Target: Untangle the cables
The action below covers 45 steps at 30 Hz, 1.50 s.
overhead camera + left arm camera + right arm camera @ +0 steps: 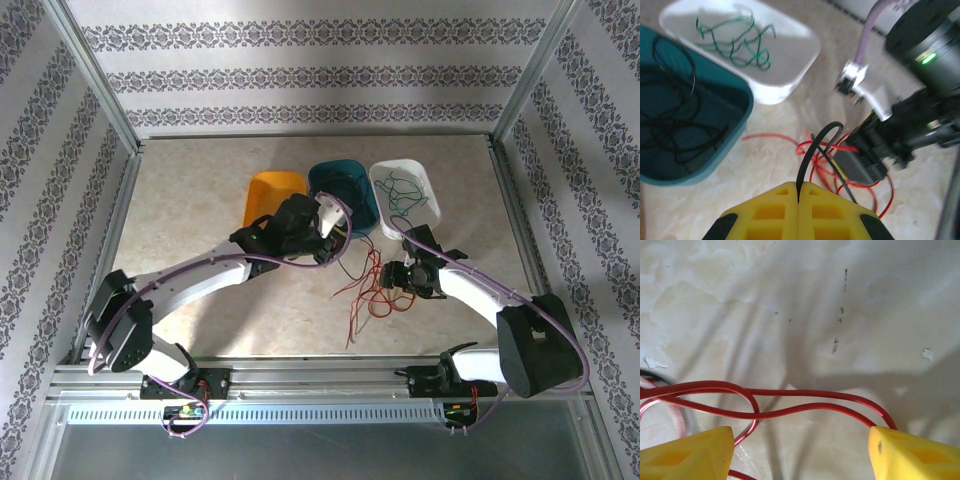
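Top external: three bins stand in a row at the far middle of the table (190,210): one orange bin (270,195), one teal bin (330,172) and one white bin (428,180) with green wires (405,192) in it; the red wires (368,295) sprawl loose on the table just in front; the left gripper (332,222) hangs by the teal bin's near rim and the right gripper (398,275) sits low at the pile's right edge.

Left wrist: the left gripper (798,187) has its yellow fingers pressed together on one black wire (812,145), which arches up and drops back among the red wires (815,162); more black wire lies in the teal bin (735,107); green loops lie in the white bin (785,80), too tangled to count.

Right wrist: the right gripper (801,435) is spread wide, holding nothing; at least two red strands (790,402) cross between its fingers.

The step looks like freeing the black wire from the reds; best to close the right fingers on the red strands to pin them, then draw the black one up slowly toward the teal bin, stopping if a red loop lifts with it.
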Each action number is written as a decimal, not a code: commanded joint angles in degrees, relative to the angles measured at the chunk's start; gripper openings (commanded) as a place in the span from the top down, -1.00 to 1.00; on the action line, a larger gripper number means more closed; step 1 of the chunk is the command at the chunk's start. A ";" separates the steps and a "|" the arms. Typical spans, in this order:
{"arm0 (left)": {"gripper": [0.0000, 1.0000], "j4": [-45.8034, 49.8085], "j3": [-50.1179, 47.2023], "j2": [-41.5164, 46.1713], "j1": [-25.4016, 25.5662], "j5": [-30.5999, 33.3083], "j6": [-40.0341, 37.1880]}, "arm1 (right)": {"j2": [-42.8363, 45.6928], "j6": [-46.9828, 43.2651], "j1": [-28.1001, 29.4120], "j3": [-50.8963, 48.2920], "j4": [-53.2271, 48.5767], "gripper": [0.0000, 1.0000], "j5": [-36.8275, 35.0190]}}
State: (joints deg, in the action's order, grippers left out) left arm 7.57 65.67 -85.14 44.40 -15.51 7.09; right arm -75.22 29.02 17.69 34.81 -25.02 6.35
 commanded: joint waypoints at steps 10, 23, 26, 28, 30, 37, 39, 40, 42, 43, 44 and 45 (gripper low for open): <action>1.00 9.16 15.66 9.35 -2.89 -7.60 -1.66 | -1.32 1.67 -1.42 0.00 -0.12 -0.42 -0.81; 1.00 6.69 19.37 1.80 -6.92 7.73 1.06 | 15.37 5.14 -3.26 -0.63 2.89 -0.46 -3.64; 1.00 3.14 20.39 -2.01 -8.71 5.91 2.63 | 20.01 5.77 -3.34 0.22 3.00 -0.48 -5.29; 1.00 2.05 21.97 -5.29 -9.62 5.81 2.93 | 22.23 5.63 -3.44 0.93 2.45 -0.48 -6.18; 1.00 1.62 23.99 -9.17 -10.45 6.62 2.67 | 23.48 5.15 -3.59 1.55 2.04 -0.49 -6.22; 1.00 6.38 33.84 -26.56 -11.93 12.14 1.96 | 24.46 4.93 -3.71 1.96 0.50 -0.49 -5.09; 1.00 7.29 35.42 -30.84 -11.95 14.66 2.80 | 24.73 5.09 -3.67 1.84 0.32 -0.49 -4.81; 1.00 7.05 35.74 -32.75 -11.93 15.66 3.29 | 24.90 5.01 -3.65 1.80 0.25 -0.49 -4.69; 1.00 6.75 36.63 -35.91 -12.06 16.97 3.84 | 25.12 4.76 -3.67 1.84 0.10 -0.49 -4.59; 1.00 6.88 37.39 -37.46 -12.13 17.67 4.19 | 25.13 4.60 -3.71 1.93 -0.02 -0.49 -4.59; 1.00 7.33 38.33 -38.87 -12.15 18.11 4.54 | 25.21 4.41 -3.64 2.08 -0.25 -0.50 -4.59; 1.00 7.97 39.23 -40.00 -12.15 18.67 4.75 | 25.21 4.34 -3.69 2.24 -0.50 -0.50 -4.55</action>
State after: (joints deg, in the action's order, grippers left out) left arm 13.26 101.25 -123.61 32.88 -0.45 10.02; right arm -50.76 33.30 14.72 35.53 -24.05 1.83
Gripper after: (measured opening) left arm 0.040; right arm 0.746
